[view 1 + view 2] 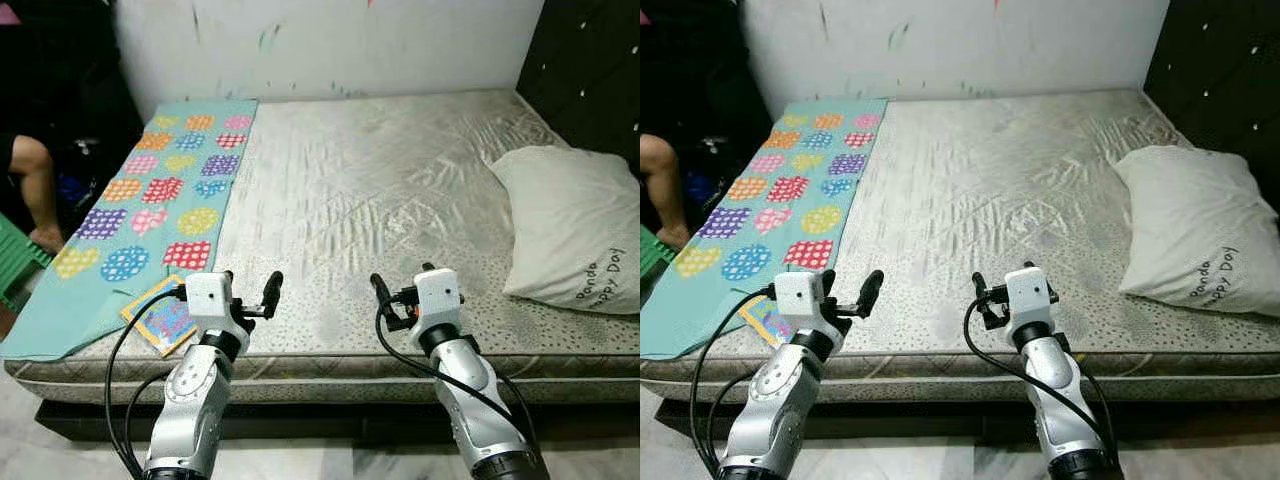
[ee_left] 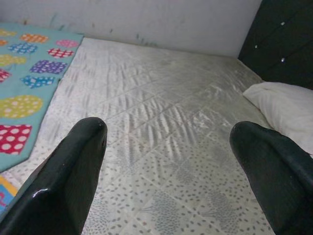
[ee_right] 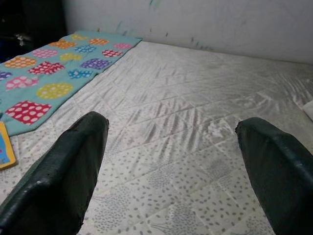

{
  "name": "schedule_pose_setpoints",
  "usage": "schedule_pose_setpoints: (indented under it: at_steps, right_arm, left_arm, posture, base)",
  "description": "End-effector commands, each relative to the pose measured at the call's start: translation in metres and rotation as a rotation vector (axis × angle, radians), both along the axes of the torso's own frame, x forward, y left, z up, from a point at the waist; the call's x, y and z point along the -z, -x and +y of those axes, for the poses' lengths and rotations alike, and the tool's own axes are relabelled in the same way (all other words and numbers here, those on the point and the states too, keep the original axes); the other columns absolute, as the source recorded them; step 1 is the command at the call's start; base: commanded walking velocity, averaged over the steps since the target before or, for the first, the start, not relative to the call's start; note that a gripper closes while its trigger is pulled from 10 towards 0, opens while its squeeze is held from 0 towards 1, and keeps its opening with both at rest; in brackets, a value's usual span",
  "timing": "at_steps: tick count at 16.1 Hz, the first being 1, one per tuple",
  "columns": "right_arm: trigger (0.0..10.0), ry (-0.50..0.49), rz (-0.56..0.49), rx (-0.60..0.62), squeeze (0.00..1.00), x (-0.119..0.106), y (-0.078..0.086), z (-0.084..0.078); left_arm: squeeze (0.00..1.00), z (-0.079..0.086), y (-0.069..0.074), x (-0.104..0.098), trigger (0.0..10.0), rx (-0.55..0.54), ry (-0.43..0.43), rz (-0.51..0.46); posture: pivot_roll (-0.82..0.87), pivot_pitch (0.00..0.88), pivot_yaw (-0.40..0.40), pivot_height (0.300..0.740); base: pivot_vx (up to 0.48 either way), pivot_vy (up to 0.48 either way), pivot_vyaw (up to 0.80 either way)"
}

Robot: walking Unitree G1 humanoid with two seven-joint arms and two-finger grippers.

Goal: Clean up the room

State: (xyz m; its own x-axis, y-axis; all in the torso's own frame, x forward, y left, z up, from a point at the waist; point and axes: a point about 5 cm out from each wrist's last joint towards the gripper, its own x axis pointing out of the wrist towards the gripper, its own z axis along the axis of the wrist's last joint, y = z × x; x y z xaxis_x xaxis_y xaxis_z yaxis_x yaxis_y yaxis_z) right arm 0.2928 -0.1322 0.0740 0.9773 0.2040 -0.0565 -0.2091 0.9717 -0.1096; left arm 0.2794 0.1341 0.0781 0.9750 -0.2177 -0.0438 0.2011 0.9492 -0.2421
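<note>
Mattress (image 1: 400, 190) bears one pillow (image 1: 575, 228), one book (image 1: 160, 318), one blanket (image 1: 150, 210).

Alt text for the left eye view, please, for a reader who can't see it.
A bare mattress with both grippers, left and right, held open and empty over its near edge. A teal patterned blanket and a small book lie on the left, a white pillow on the right.

Head stereo pair looks down over mattress (image 1: 400, 190) from its side; wrist cameras skim low along it (all share quilted centre).
</note>
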Motion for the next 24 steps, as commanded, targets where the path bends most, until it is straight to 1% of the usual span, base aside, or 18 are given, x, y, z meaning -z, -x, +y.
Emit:
schedule_pose_setpoints:
  at_steps: [1, 4, 6, 8, 11, 14, 17, 19, 21, 23, 24]
  right_arm:
    - [10.0, -0.004, -0.015, -0.011, 0.00, -0.003, -0.001, 0.002]
    - [10.0, -0.003, -0.020, -0.012, 0.00, -0.004, -0.001, 0.002]
    - [10.0, 0.021, -0.056, -0.026, 0.00, -0.010, -0.001, 0.002]
    - [10.0, 0.016, -0.038, -0.027, 0.00, -0.007, -0.001, 0.000]
    - [10.0, 0.017, -0.020, -0.036, 0.00, -0.001, -0.001, 0.001]
    - [10.0, 0.020, 0.003, -0.046, 0.00, 0.005, -0.007, 0.002]
    - [10.0, 0.014, 0.040, -0.048, 0.00, 0.014, -0.011, 0.002]
    - [10.0, 0.029, 0.054, -0.053, 0.00, 0.018, -0.014, 0.002]
    - [10.0, 0.039, 0.070, -0.067, 0.00, 0.021, -0.019, 0.006]
    - [10.0, 0.038, 0.090, -0.090, 0.00, 0.022, -0.025, 0.010]
    - [10.0, 0.038, 0.098, -0.109, 0.00, 0.021, -0.026, 0.013]
  left_arm:
    - [0.00, 0.002, -0.001, -0.004, 10.0, 0.008, -0.006, -0.020]
    - [0.00, 0.001, -0.001, -0.003, 10.0, 0.010, -0.007, -0.020]
    - [0.00, 0.010, -0.001, -0.003, 10.0, -0.055, -0.041, -0.011]
    - [0.00, 0.013, -0.001, -0.002, 10.0, -0.056, -0.048, -0.009]
    - [0.00, 0.013, -0.002, 0.005, 10.0, -0.064, -0.062, 0.013]
    - [0.00, 0.009, -0.010, 0.008, 10.0, -0.045, -0.061, 0.012]
    - [0.00, 0.011, -0.013, 0.020, 10.0, -0.059, -0.036, 0.063]
    - [0.00, 0.014, -0.017, 0.032, 10.0, -0.080, -0.006, 0.125]
    - [0.00, 0.018, -0.023, 0.040, 10.0, -0.102, 0.041, 0.182]
    - [0.00, 0.021, -0.030, 0.040, 10.0, -0.105, 0.053, 0.196]
    - [0.00, 0.020, -0.032, 0.039, 10.0, -0.092, 0.044, 0.195]
  posture:
    - [-0.12, 0.000, 0.058, 0.740]
    - [-0.12, 0.000, 0.058, 0.740]
    - [-0.12, 0.000, 0.059, 0.740]
    - [-0.11, 0.000, 0.054, 0.740]
    - [-0.12, 0.000, 0.056, 0.740]
    - [-0.12, 0.000, 0.057, 0.740]
    - [-0.12, 0.000, 0.056, 0.740]
    - [-0.12, 0.000, 0.054, 0.740]
    - [-0.12, 0.000, 0.056, 0.740]
    - [-0.12, 0.000, 0.060, 0.740]
    - [-0.12, 0.000, 0.061, 0.740]
  base:
    - [0.251, 0.000, 0.00]
    - [0.270, 0.000, 0.00]
    - [0.000, 0.000, 0.00]
    - [0.000, 0.000, 0.00]
    - [0.000, 0.000, 0.00]
    - [0.000, 0.000, 0.00]
    - [0.000, 0.000, 0.00]
    - [0.000, 0.000, 0.00]
    - [0.000, 0.000, 0.00]
    - [0.000, 0.000, 0.00]
    - [0.000, 0.000, 0.00]
